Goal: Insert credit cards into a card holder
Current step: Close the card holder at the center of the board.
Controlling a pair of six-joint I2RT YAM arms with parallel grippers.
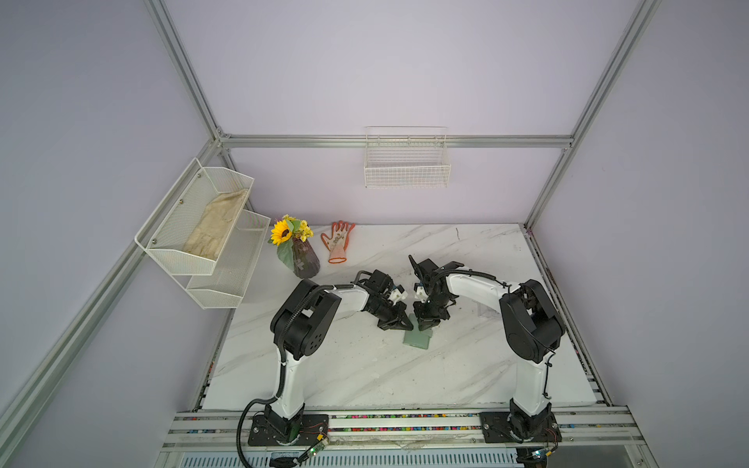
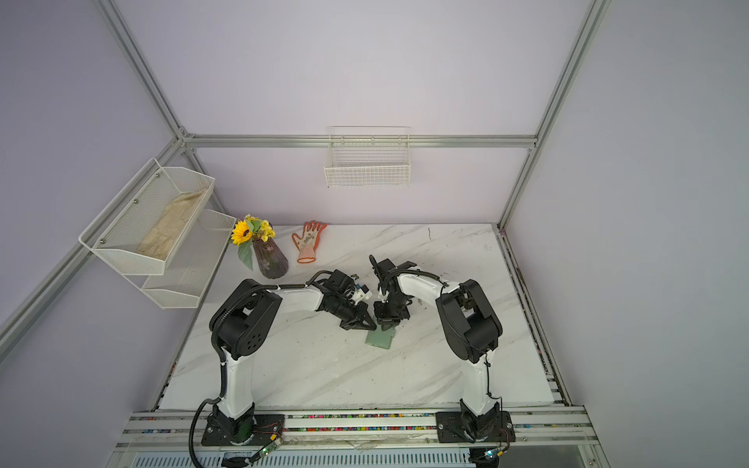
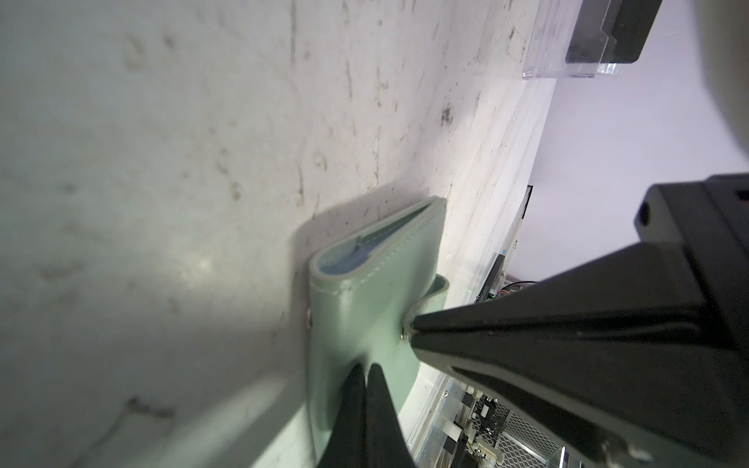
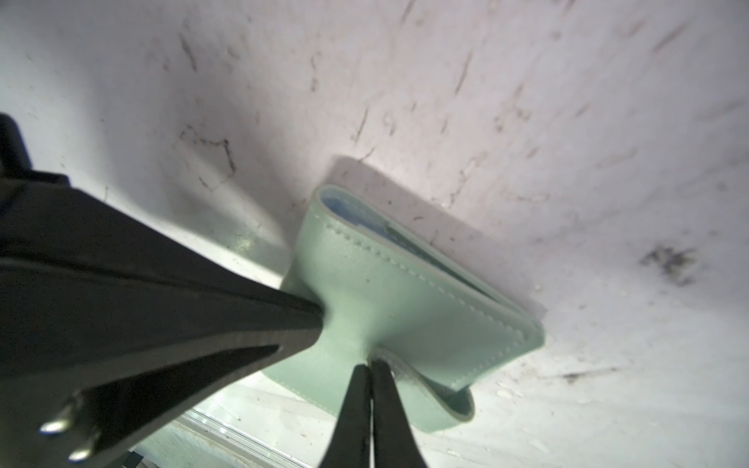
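Note:
The sage-green card holder (image 1: 417,339) (image 2: 380,338) lies folded on the marble table, between both grippers. A blue credit card (image 3: 344,263) (image 4: 348,210) shows inside its open edge. My left gripper (image 3: 364,368) (image 1: 406,324) is shut, its tips pressed onto the holder's cover. My right gripper (image 4: 371,366) (image 1: 425,326) is closed on the holder's snap tab strap (image 3: 435,289), which curls up from the cover. Dark credit cards (image 3: 608,36) stand in a clear acrylic box (image 3: 567,69) further to the right.
A dark vase with a sunflower (image 1: 302,259) and an orange glove (image 1: 338,241) sit at the back left of the table. White mesh shelves (image 1: 202,227) hang on the left wall and a wire basket (image 1: 407,162) hangs on the back wall.

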